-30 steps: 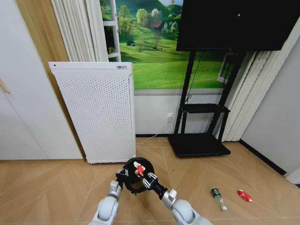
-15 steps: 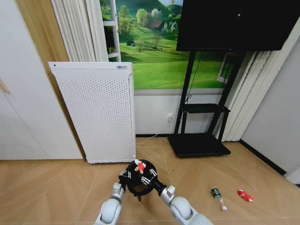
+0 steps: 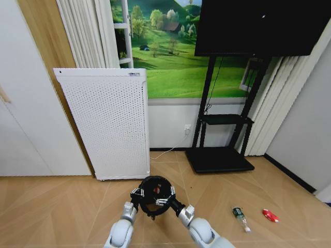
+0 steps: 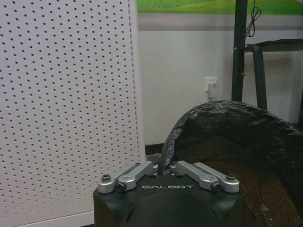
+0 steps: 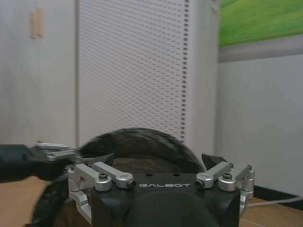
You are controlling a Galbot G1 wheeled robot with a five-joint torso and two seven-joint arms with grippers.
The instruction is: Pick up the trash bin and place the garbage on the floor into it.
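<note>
The red-and-white wad (image 3: 157, 190) having just dropped into the trash bin (image 3: 147, 182), I'm pinching its rim with my left gripper (image 3: 137, 195) while my right gripper (image 3: 164, 198) is hovering spread open above it.

Wood floor (image 3: 51, 206), white perforated panel (image 3: 111, 124)

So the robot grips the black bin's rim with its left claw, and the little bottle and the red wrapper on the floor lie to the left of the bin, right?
Not quite. The left gripper does clamp the trash bin at its rim, but the head view shows the bottle and the red wrapper lying on the floor to the bin's right, not its left.
</note>
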